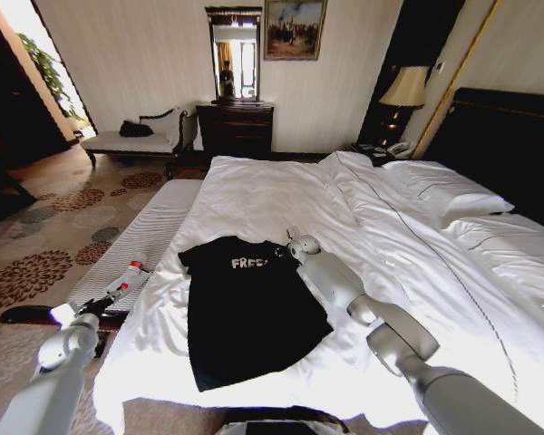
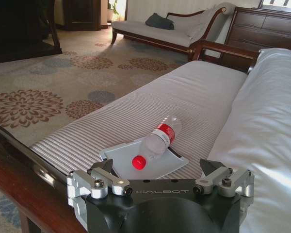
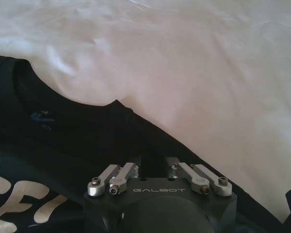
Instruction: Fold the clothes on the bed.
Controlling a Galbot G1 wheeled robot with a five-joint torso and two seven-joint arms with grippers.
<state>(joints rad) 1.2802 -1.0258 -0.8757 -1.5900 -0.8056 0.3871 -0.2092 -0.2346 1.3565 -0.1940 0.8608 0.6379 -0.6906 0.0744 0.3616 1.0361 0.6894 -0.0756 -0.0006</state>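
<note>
- Right arm reached forward and inward from the lower right of the head view, elbow bent, forearm angled over the white bed [image 1: 281, 195] toward the shirt's shoulder.
- Right gripper [image 1: 284, 246] sat at the upper right edge of the black T-shirt [image 1: 249, 308], beside the collar and the white "FREE." lettering [image 1: 247, 264].
- In the right wrist view, right gripper [image 3: 146, 162] pressed low against the T-shirt [image 3: 63, 141], fingers drawing together over the black fabric, not yet pinching it, near the neckline.
- T-shirt lay spread flat and face up near the foot corner of the bed, collar toward the bed's far side, hem toward the robot, white sheet [image 3: 194, 68] showing all around it.
- Left arm hung low at the lower left of the head view, off the bed's side, above the pale striped bench [image 1: 136, 245].
- Left gripper [image 2: 160, 180] hovered with fingers spread wide apart, grasping nothing, in the left wrist view.
- Just past it, a small clear bottle [image 2: 157, 141] with a red cap and red label lay on its side on a pale tray [image 2: 177, 162] on the striped bench [image 2: 150, 104], beside the bed's white edge [image 2: 266, 121].
- Patterned carpet [image 2: 53, 92] and a cream chaise lounge [image 2: 174, 31] farther off.
</note>
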